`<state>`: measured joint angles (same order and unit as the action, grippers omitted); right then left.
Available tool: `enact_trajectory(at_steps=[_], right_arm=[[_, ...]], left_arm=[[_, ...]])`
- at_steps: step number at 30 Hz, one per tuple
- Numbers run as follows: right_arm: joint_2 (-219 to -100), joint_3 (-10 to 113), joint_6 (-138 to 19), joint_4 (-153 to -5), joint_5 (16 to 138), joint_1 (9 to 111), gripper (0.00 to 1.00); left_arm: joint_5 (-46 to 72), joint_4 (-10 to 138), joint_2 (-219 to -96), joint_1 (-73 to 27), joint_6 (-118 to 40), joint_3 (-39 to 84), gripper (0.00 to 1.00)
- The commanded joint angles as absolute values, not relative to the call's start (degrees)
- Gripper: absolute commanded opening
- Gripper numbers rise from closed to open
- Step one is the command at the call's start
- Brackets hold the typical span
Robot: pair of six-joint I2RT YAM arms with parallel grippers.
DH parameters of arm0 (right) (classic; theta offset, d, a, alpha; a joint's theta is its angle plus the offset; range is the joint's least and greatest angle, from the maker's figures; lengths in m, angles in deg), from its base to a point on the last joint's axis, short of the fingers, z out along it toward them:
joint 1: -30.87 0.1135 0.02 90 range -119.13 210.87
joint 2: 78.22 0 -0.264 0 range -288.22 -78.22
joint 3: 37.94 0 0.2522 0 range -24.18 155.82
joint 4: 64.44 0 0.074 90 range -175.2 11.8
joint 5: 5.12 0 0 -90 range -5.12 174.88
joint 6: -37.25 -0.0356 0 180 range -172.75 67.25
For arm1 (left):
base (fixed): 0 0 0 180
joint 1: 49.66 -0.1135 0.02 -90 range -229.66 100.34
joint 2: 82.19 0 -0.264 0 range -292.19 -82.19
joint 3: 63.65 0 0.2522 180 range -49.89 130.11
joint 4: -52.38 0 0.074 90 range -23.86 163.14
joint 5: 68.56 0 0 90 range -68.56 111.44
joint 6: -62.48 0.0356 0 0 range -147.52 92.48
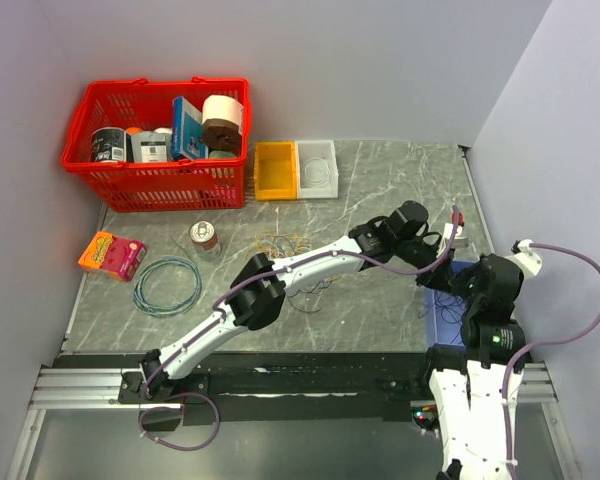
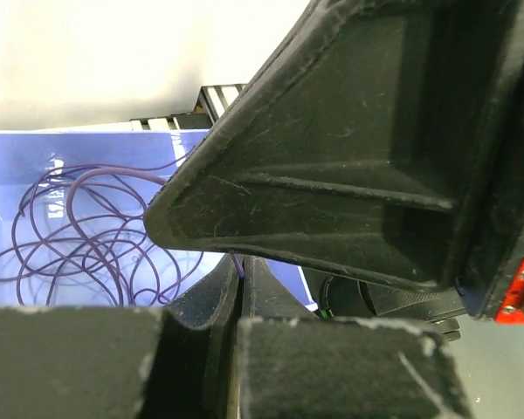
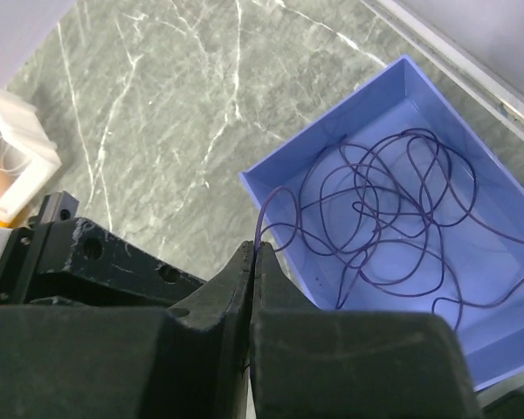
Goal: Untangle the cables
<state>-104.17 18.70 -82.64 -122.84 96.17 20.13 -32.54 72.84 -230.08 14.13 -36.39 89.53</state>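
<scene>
The purple cable (image 3: 393, 218) lies as a loose tangle of loops in the blue tray (image 3: 332, 140), which sits at the near right corner of the table (image 1: 400, 180). One strand climbs out over the tray's wall and runs up into the right gripper (image 3: 251, 255), whose fingers are pressed together with the strand nipped at their tips. The left gripper (image 2: 239, 266) is clenched as well. In its own wrist view a short bit of purple shows in the seam between its fingers, so it too pinches the purple cable. The two grippers stand close together over the tray's edge, the right one filling most of the left wrist view.

Out on the table, the yellow cables (image 1: 280, 241) lie in a thin scatter near the middle, just beyond the left arm and well apart from the tray. A few dark strands (image 1: 315, 292) show on the near side of that arm. A pale cable (image 1: 320, 172) is coiled in the white bin (image 1: 317, 146), which stands against the orange bin (image 1: 276, 170) at the far edge.

Further left, a can (image 1: 204, 237) stands near the yellow cables and a teal coil (image 1: 166, 285) lies flat. An orange box (image 1: 111, 254) sits by the left wall, and a red basket (image 1: 160, 85) of goods fills the far left corner
</scene>
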Motion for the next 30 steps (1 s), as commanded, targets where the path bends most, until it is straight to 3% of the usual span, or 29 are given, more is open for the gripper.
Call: enact_trajectory(at_steps=[1, 2, 3, 4, 5, 16, 30], right_arm=[[-105.4, 20.6, -79.2, -119.6, 98.2, 18.0, 0.0], [-105.1, 20.5, -78.9, -119.6, 98.9, 17.5, 0.0], [-105.0, 20.2, -78.6, -119.6, 99.3, 17.2, 0.0], [-105.0, 19.9, -77.9, -119.6, 99.6, 16.9, 0.0], [-105.3, 19.7, -77.7, -119.7, 101.2, 16.6, 0.0], [-110.2, 16.5, -81.2, -117.1, 111.8, 15.4, 0.0], [-123.2, 17.1, -78.5, -111.5, 115.1, 14.4, 0.0]], left_arm=[[-34.8, 73.3, -229.3, 14.0, -36.3, 91.0, 0.08], [-34.4, 73.7, -229.2, 13.9, -36.3, 90.9, 0.22], [-32.5, 74.0, -228.8, 13.8, -36.3, 90.7, 0.62], [-30.9, 74.7, -228.5, 13.5, -36.4, 90.5, 0.89], [-28.6, 77.3, -228.3, 13.4, -35.4, 90.5, 0.96], [-9.4, 90.3, -209.9, 9.8, -18.9, 73.6, 0.96], [-1.2, 98.1, -189.6, -1.4, -14.1, 57.6, 0.96]])
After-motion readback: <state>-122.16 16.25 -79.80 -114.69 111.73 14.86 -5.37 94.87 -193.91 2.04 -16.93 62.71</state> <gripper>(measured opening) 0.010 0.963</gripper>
